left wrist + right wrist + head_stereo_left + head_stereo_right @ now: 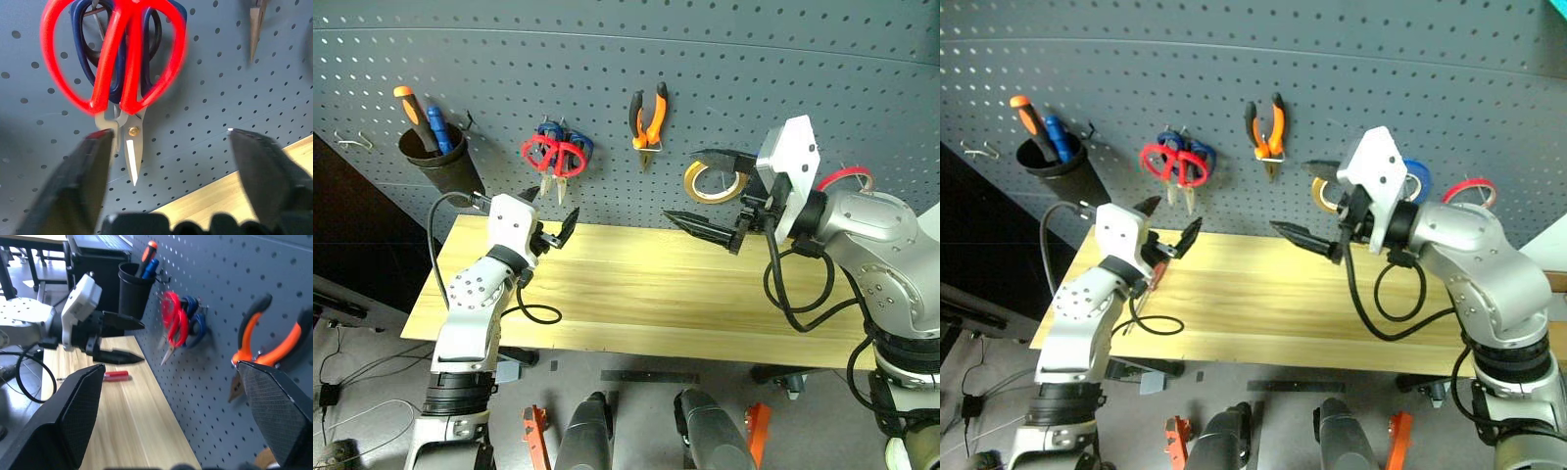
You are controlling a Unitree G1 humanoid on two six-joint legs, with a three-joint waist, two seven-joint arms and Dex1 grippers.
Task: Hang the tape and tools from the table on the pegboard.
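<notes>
Both black two-fingered grippers, left (546,222) and right (713,186), gape wide and empty. A black cup (438,157) on the dark grey perforated pegboard (607,69) holds an orange-handled driver (414,117) and a blue-handled driver (437,127). Red-handled scissors (551,157) hang nearby.

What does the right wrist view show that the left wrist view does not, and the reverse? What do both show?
Of the two, the right wrist view alone has the screwdriver lying on the table, the black cup with two drivers, and the orange handles of the pliers. The left wrist view alone has the brass pivot of the red scissors. Both share the red scissors hung over the blue scissors, the pegboard and the open left gripper.
</notes>
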